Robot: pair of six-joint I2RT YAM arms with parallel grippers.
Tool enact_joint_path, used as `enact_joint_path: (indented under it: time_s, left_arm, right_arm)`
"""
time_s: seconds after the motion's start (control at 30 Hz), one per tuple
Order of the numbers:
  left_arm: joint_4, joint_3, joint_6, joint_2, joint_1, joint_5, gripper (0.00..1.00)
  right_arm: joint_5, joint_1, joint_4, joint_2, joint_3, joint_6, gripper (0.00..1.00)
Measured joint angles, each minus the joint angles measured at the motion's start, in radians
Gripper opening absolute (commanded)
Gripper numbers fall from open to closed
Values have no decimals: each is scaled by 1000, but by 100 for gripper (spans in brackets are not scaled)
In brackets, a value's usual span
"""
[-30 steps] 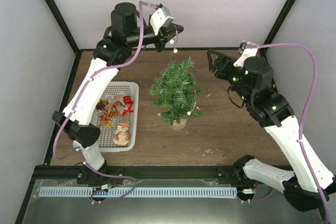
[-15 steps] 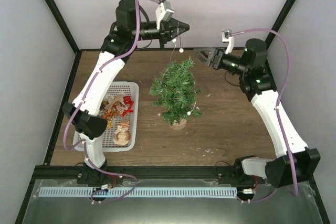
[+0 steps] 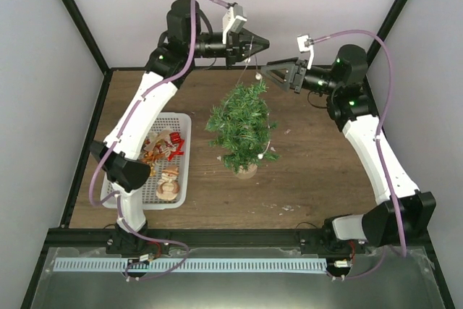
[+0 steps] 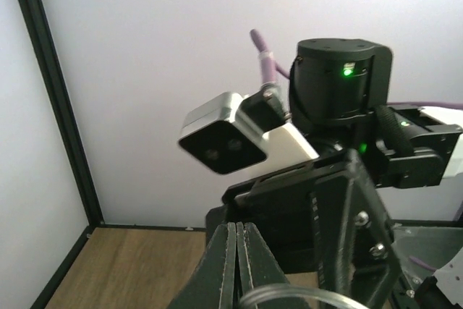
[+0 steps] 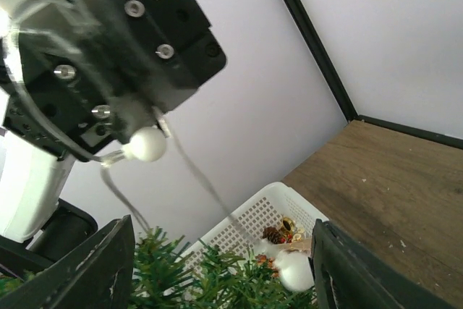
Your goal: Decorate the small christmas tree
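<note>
The small christmas tree [image 3: 242, 122] stands mid-table on its tan base, and its green tips show low in the right wrist view [image 5: 217, 284]. A clear string with white beads [image 3: 257, 75] is draped on it and rises to my left gripper [image 3: 263, 41], held high above the treetop. Those jaws [image 4: 236, 251] are shut, with a loop of the clear string [image 4: 311, 296] beside them. One bead [image 5: 147, 144] hangs just under the left gripper's body [image 5: 116, 56]. My right gripper [image 3: 266, 71] faces it from the right, open [image 5: 223, 228], its fingers astride the hanging string without touching it.
A white basket [image 3: 184, 151] with pine cones, a gold bell and other ornaments lies left of the tree, also seen in the right wrist view [image 5: 255, 213]. Black frame posts and white walls close in the back and sides of the wooden table [image 3: 325, 179].
My right arm has swung up and left to the treetop, its jaws narrowing a little. My left gripper has shifted right with the string.
</note>
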State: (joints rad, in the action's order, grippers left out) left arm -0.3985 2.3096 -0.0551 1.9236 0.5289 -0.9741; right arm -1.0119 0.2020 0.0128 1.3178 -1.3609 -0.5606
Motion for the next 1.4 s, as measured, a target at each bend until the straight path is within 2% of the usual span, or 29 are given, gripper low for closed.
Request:
enact_joint_path:
  time_s: [0.3, 0.57, 0.83, 1.4]
  left_arm:
    - [9, 8, 28, 6, 11, -12, 1]
    - [17, 8, 48, 21, 12, -26, 2]
    - [21, 13, 53, 49, 14, -26, 2]
    - [48, 35, 76, 61, 14, -32, 3]
  right_arm:
    - [-11, -2, -22, 81, -5, -11, 59]
    - [-30, 11, -52, 154, -88, -39, 57]
    - [-32, 31, -43, 162, -106, -26, 63]
    - [-25, 47, -55, 165, -104, -24, 60]
